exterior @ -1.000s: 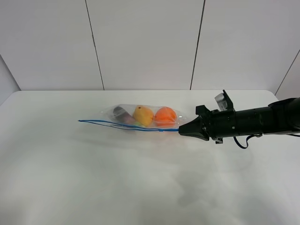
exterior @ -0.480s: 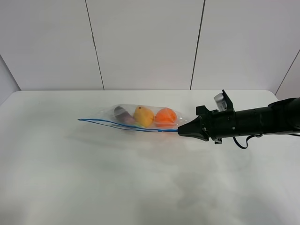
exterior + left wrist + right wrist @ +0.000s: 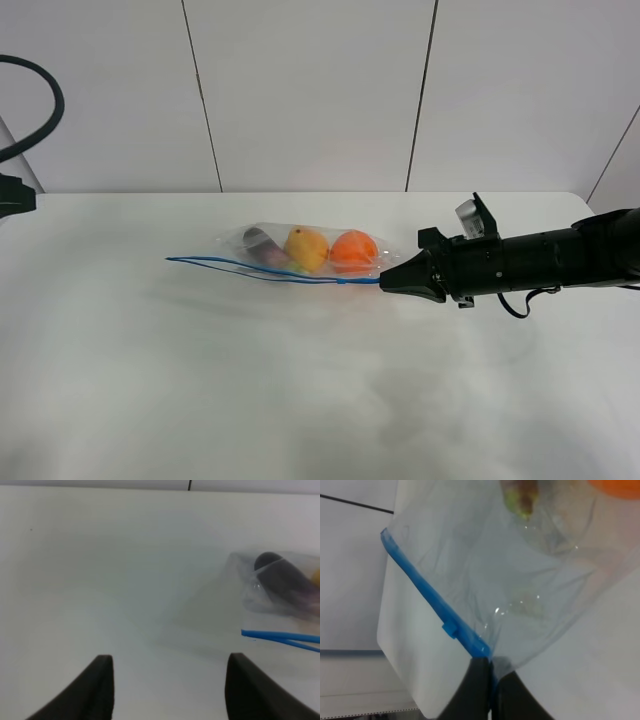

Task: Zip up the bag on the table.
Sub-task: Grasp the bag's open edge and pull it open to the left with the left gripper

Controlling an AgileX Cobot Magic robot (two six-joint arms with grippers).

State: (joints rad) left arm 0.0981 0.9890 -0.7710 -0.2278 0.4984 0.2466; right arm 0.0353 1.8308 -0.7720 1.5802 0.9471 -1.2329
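Note:
The clear bag (image 3: 300, 250) lies mid-table on the white table (image 3: 300, 400), holding a purple eggplant (image 3: 258, 241), a yellow fruit (image 3: 306, 247) and an orange (image 3: 352, 248). Its blue zipper strip (image 3: 270, 269) runs along the near edge. My right gripper (image 3: 386, 281) is shut on the strip's right end; the right wrist view shows the fingertips (image 3: 481, 680) pinching the strip (image 3: 427, 597), with a small slider (image 3: 450, 628) just ahead. My left gripper (image 3: 170, 690) is open and empty above the table, left of the bag (image 3: 280, 587) and apart from it.
Part of the left arm (image 3: 12, 192) and its black cable (image 3: 45, 105) show at the far left edge. A white panelled wall (image 3: 320, 90) stands behind the table. The right arm (image 3: 530, 260) lies low over the table's right side.
The left arm and its cable have come into view at the far left edge. The right gripper has held its grip on the strip's end and barely moved.

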